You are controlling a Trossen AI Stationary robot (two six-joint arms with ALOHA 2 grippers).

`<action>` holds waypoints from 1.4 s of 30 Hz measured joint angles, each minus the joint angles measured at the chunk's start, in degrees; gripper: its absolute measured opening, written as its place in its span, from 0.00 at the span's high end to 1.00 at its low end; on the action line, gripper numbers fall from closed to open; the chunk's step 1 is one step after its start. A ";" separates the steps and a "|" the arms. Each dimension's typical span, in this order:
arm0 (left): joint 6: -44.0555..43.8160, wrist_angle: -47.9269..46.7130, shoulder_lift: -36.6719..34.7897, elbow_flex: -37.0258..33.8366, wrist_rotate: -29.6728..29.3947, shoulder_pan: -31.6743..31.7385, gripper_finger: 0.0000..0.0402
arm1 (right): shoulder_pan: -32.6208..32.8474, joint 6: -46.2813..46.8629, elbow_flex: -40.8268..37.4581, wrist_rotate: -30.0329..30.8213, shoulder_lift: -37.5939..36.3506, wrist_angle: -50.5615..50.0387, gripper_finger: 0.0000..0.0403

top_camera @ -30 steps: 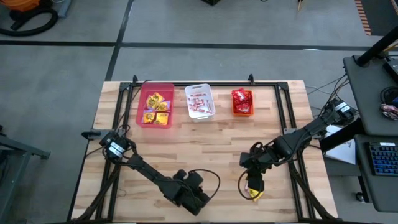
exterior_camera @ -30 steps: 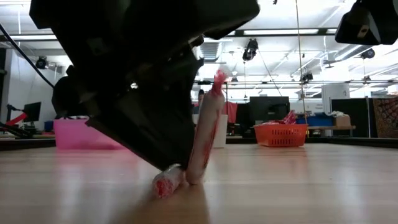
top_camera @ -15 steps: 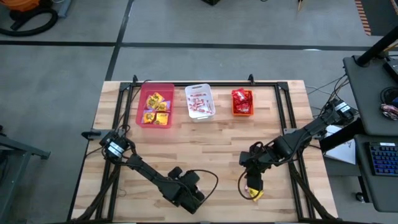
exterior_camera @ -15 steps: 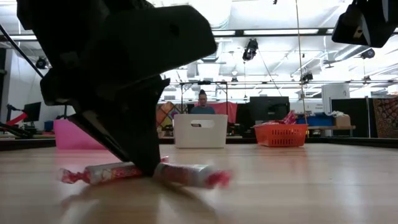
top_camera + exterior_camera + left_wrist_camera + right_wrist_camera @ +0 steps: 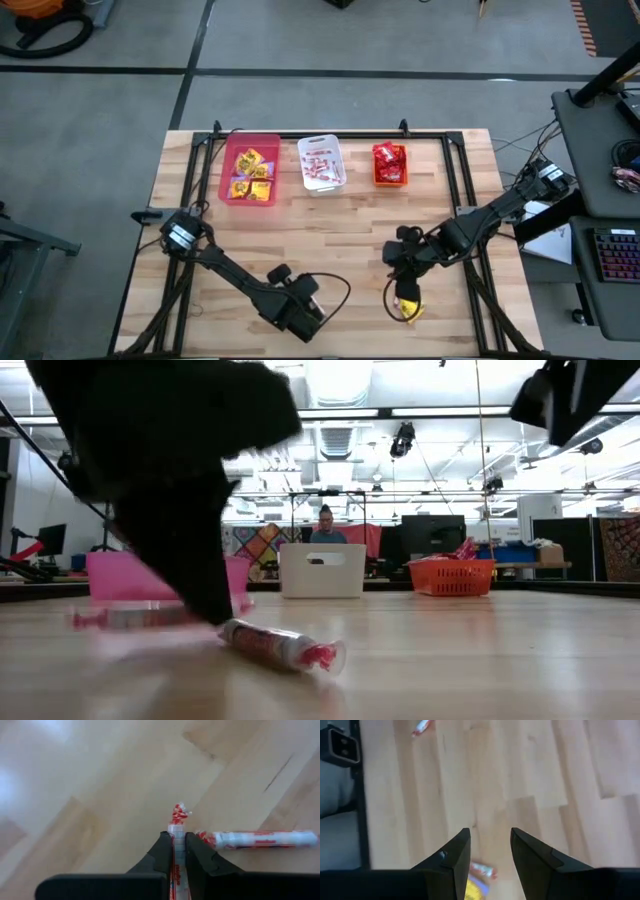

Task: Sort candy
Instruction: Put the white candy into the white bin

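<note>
table [image 5: 330,215]: pale wood planks, smooth | candy stick [image 5: 260,839]: glossy wrapper | bins [image 5: 318,570]: plastic

A thin pinkish-red candy stick [image 5: 176,852] is sitting pinched at bottom centre of the left wrist frame. A second stick [image 5: 257,839] is lying flat at right, just beside it. Yellow packets [image 5: 249,175], pink sticks [image 5: 320,165] and red packets [image 5: 389,163] are filling three bins along the high view's top.

Bright, even overhead lighting w/ ceiling strip lights [image 5: 455,412] glowing in low view. Left gripper [image 5: 205,595] is a dark, motion-blurred mass there. Soft glare on tabletop [image 5: 60,780] ahead of its fingers; faint shadows.
</note>
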 joint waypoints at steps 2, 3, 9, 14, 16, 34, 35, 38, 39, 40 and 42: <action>0.72 -1.78 -1.41 0.00 -0.89 -0.01 0.99 | 0.00 -1.76 0.00 2.18 0.01 0.29 0.67; 1.09 -2.91 -2.24 0.00 -1.55 -0.05 0.99 | 0.00 -2.62 0.00 3.34 0.01 0.42 0.67; 5.55 -4.84 -8.49 -0.94 -8.44 -0.27 0.99 | -0.09 -10.11 -0.91 8.15 0.01 6.06 0.67; 9.55 -4.10 -16.10 -5.52 -15.14 -0.77 0.99 | -1.15 -17.02 -3.74 8.12 -0.11 17.25 0.67; 11.07 -2.56 -20.05 -9.05 -17.33 -0.88 1.00 | -2.07 -19.69 -5.11 8.11 -0.19 21.52 0.67; 37.67 54.11 -57.75 -56.58 -21.59 9.90 1.00 | -23.25 -31.92 -18.13 0.97 -0.40 51.27 0.67; 41.54 61.28 -58.73 -58.83 -20.12 10.55 1.00 | -23.91 -32.25 -18.65 0.03 -0.40 52.74 0.67; 51.70 83.39 -59.85 -64.52 -14.29 12.38 1.00 | -24.48 -33.59 -20.92 -1.02 -0.13 60.58 0.67; 54.60 89.22 -59.64 -65.94 -12.60 12.81 1.00 | -24.44 -33.94 -21.81 -1.07 0.39 64.43 0.67; 57.21 94.79 -59.05 -67.18 -10.93 13.20 0.99 | -24.38 -34.27 -22.75 -1.22 0.82 68.07 0.67; 61.61 103.10 -57.30 -68.73 -8.53 13.54 0.99 | -23.86 -34.68 -24.34 -1.27 2.62 75.17 0.67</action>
